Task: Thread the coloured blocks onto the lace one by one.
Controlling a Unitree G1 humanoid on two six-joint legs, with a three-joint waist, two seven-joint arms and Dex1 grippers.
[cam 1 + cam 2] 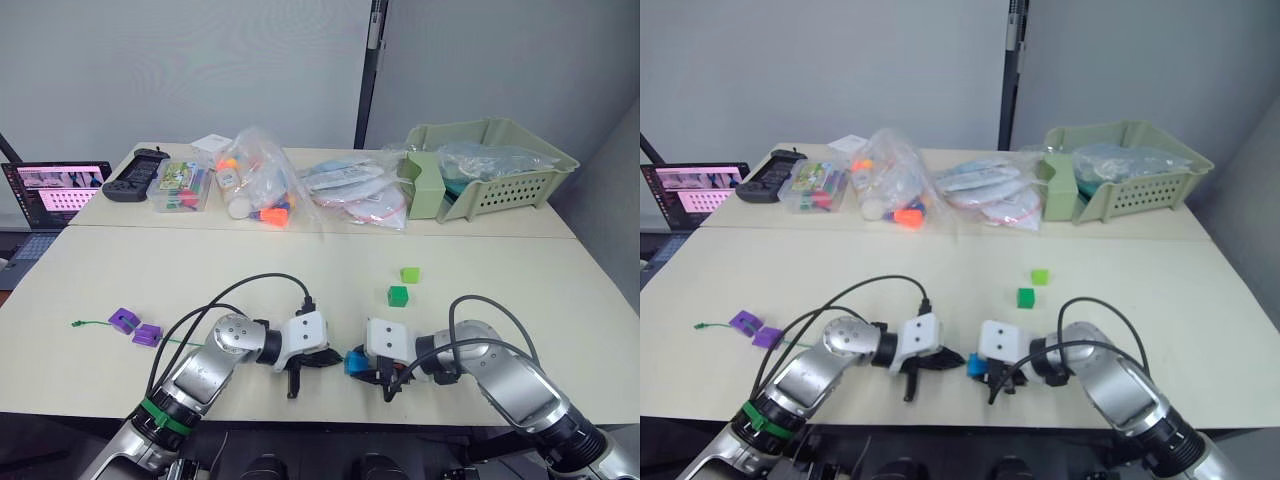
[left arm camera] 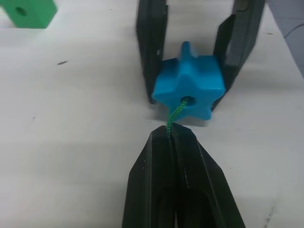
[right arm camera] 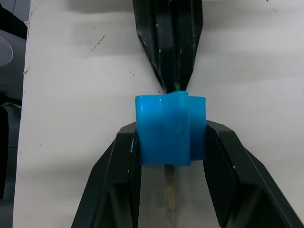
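My right gripper (image 1: 354, 364) is shut on the bright blue block (image 3: 168, 130), a star-shaped piece held just above the table's front edge. Facing it, my left gripper (image 2: 170, 130) is shut on the thin green lace (image 2: 176, 113), which enters the block's hole. The lace's pale tip (image 3: 168, 190) sticks out behind the block, between my right fingers. Two purple blocks (image 1: 125, 320) (image 1: 147, 335) lie along the lace's far end (image 1: 90, 323) at the left. A dark green block (image 1: 398, 295) and a light green block (image 1: 409, 274) lie loose mid-table.
Along the back stand a green basket (image 1: 520, 175), clear bags of toys (image 1: 260, 185), a clear box (image 1: 182, 187) and a black controller (image 1: 135, 172). A laptop (image 1: 55, 195) sits at the far left. Black cables (image 1: 250, 285) loop above both wrists.
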